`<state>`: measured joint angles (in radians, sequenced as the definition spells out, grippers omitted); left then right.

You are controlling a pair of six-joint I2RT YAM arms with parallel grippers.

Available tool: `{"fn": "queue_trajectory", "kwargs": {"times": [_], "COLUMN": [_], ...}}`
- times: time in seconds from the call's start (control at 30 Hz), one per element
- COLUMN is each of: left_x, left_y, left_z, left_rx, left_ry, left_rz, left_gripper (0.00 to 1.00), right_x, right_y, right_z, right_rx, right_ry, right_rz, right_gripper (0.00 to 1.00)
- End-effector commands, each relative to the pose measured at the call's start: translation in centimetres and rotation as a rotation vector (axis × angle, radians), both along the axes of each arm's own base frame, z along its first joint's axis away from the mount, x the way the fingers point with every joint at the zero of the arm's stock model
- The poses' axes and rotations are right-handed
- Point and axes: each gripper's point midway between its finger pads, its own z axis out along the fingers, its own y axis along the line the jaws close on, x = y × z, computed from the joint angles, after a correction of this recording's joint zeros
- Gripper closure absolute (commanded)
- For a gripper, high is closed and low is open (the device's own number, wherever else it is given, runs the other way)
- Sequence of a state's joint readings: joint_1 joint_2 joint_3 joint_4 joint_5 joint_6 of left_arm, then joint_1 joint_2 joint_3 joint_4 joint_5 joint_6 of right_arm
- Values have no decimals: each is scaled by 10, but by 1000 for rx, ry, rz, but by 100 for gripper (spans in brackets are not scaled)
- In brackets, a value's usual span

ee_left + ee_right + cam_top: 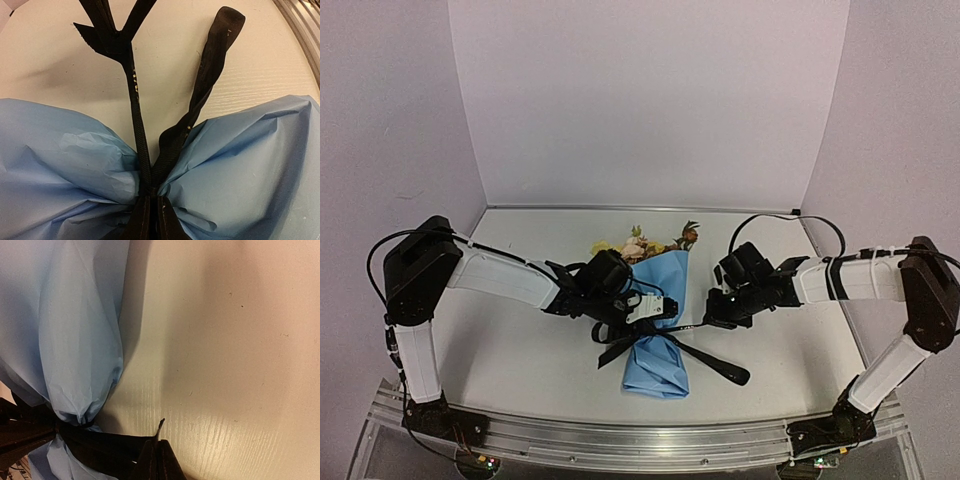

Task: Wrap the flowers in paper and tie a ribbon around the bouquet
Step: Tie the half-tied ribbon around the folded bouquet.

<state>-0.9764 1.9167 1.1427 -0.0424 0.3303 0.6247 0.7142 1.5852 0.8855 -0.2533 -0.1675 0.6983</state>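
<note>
The bouquet point(655, 330) lies on the table, blooms pointing to the back: light-blue paper point(250, 165) point(75, 330) pinched to a narrow waist, with the flowers point(640, 243) showing above its wide rim. The black ribbon point(720, 366) point(136, 100) circles the waist, and loose tails trail toward the near edge. My left gripper point(658, 308) point(151, 199) is at the waist from the left, shut on the ribbon strands where they meet. Just right of the waist, my right gripper point(706, 322) point(157, 447) is shut on a ribbon end point(100, 447), whose tip pokes up past the fingertips.
The white table point(520, 350) spreads to both sides of the bouquet. An aluminium rail point(620, 440) runs along the near edge by the arm bases. Pale walls close in the back and the sides. A black cable point(790, 215) loops over the right arm.
</note>
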Motion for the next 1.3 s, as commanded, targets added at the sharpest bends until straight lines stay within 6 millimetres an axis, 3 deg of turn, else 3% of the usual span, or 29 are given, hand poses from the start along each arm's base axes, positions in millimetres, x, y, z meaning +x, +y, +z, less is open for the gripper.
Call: {"fn": "queue_trajectory", "kwargs": {"times": [0.0, 0.23, 0.37, 0.43, 0.57, 0.67, 0.73, 0.83, 0.97, 1.13, 1.27], "left_x": [-8, -7, -4, 4, 27, 40, 48, 52, 34, -1, 5], "left_y": [24, 26, 23, 19, 17, 28, 40, 59, 72, 75, 72], "left_z": [-28, -30, -24, -11, 37, 70, 79, 74, 61, 44, 29], "left_rx": [95, 100, 82, 42, -130, -252, -297, -317, -307, -267, -260], "left_ry": [67, 70, 58, 47, 82, 129, 185, 312, 439, 443, 477], "left_rz": [32, 37, 49, 78, 202, 317, 402, 535, 592, 596, 650], "left_gripper": [93, 93, 93, 91, 80, 69, 66, 63, 60, 60, 60], "right_x": [7, 7, 8, 5, 1, 1, 2, 3, 1, -5, -14], "right_y": [-37, -50, -38, -28, -23, -22, -21, -20, -21, -16, -15], "right_z": [-5, -8, -1, 1, 0, 3, 6, 11, 17, 26, 26], "right_rx": [-106, -151, -107, -75, -54, -53, -56, -65, -84, -78, -64], "right_ry": [-27, -27, -11, 21, 41, 32, 21, 9, 2, 22, 39], "right_rz": [-77, -99, -59, -34, -13, 7, 25, 58, 97, 157, 191], "right_gripper": [100, 100, 100, 100, 100, 100, 97, 86, 69, 61, 60]}}
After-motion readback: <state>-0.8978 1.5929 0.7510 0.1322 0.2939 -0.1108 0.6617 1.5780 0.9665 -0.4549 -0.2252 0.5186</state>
